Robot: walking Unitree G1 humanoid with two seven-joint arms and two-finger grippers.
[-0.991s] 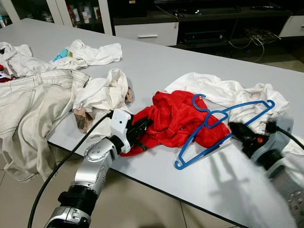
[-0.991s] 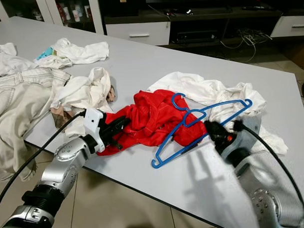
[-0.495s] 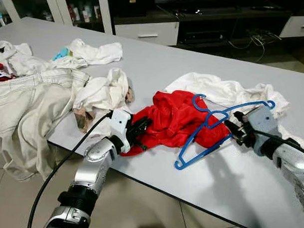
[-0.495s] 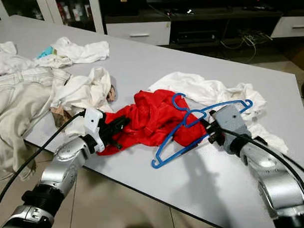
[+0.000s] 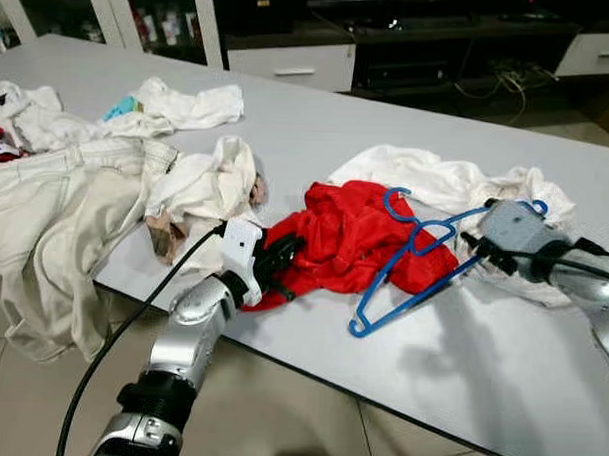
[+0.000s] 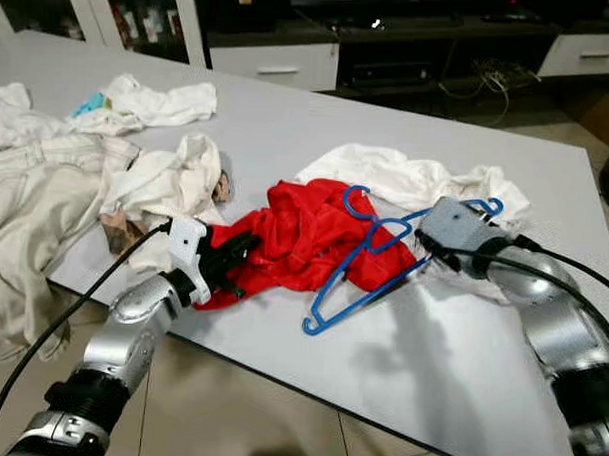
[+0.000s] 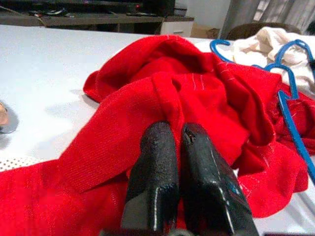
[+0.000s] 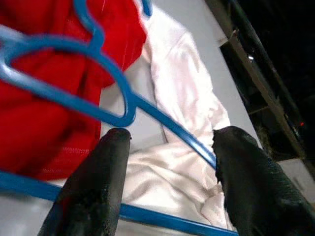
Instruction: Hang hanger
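Note:
A blue plastic hanger lies flat on the grey table, partly over a crumpled red garment and a white cloth. My right gripper is at the hanger's right side, low over the white cloth. In the right wrist view it is open, with a thin bar of the hanger running between its fingers. My left gripper reaches in from the table's near edge. Its fingers are shut on a fold of the red garment.
Pale jeans hang over the table's near edge at the left, beside a bunched white shirt. More white laundry lies at the far left. A dark TV cabinet stands behind the table. Bare tabletop lies in front of the hanger.
My right arm has swung up and in from the near right, bringing its open gripper onto the hanger's right side. The left arm and the red garment have stayed put.

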